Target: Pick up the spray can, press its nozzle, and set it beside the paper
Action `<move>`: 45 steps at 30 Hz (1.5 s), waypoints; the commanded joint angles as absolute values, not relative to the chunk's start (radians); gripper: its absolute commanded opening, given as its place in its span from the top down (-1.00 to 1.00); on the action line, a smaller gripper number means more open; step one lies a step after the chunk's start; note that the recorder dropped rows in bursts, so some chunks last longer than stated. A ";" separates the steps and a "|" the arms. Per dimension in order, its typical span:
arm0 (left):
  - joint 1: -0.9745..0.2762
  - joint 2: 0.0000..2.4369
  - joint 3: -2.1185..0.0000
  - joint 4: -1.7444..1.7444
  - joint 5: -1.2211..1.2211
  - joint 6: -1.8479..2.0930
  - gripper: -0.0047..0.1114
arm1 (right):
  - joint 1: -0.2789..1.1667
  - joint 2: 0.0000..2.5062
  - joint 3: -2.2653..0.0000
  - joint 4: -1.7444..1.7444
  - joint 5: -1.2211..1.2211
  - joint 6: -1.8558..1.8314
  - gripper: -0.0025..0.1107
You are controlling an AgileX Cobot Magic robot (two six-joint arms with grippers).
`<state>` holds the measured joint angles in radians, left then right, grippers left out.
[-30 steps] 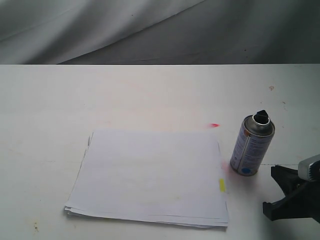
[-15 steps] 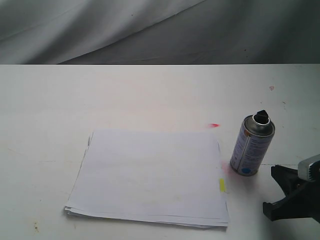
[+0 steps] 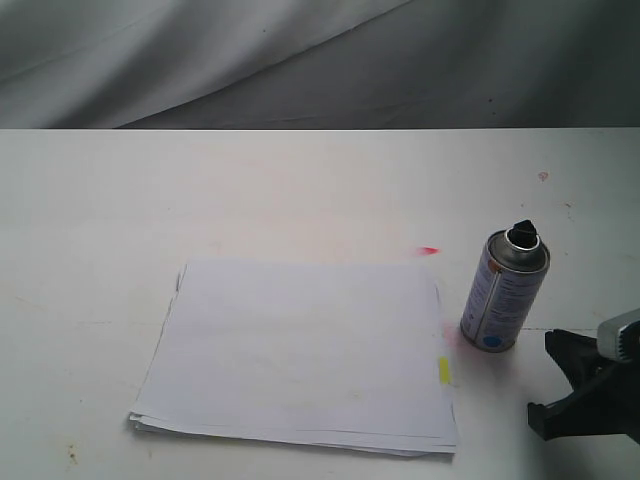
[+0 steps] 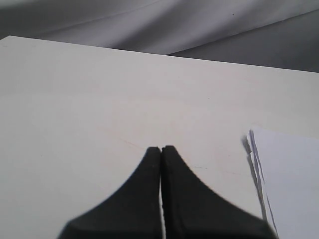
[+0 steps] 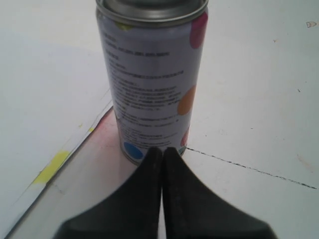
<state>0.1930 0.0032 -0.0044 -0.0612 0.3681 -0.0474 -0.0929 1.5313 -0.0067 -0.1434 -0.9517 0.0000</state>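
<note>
two sets of fingers are seen clenched on nothing. the left gripper (image 4: 160, 148) is held over the bare table (image 3: 300, 190), near the paper (image 3: 300, 350). the spray can (image 3: 505, 292) is stood upright just beside the paper's yellow-tabbed edge; the right gripper (image 5: 160, 149) is kept near its base.

most likely a robotics lab or test bench. bare white tabletop (image 3: 300, 180) filling the lower three quarters of the exterior frame, scuffed and stained with pink spray marks (image 3: 429, 250) right of centre. grey draped cloth (image 3: 300, 60) hung as a plain backdrop along the top. black right gripper (image 3: 545, 380) poking in at lower right.
</note>
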 commanded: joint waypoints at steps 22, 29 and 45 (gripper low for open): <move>0.187 0.000 0.000 -0.060 0.363 -0.048 0.92 | -0.091 1.532 -0.052 -0.106 -0.905 0.166 -0.66; 0.187 0.000 0.000 -0.060 0.363 -0.048 0.92 | -0.091 1.532 -0.107 -0.150 -0.853 0.169 -0.66; 0.187 0.000 0.000 -0.060 0.363 -0.048 0.92 | -0.091 1.749 -0.107 -0.150 -1.002 0.143 -0.66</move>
<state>0.1930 0.0032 -0.0044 -0.0612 0.3681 -0.0474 -0.0929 1.7267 -0.1063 -0.1403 -0.9609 0.1564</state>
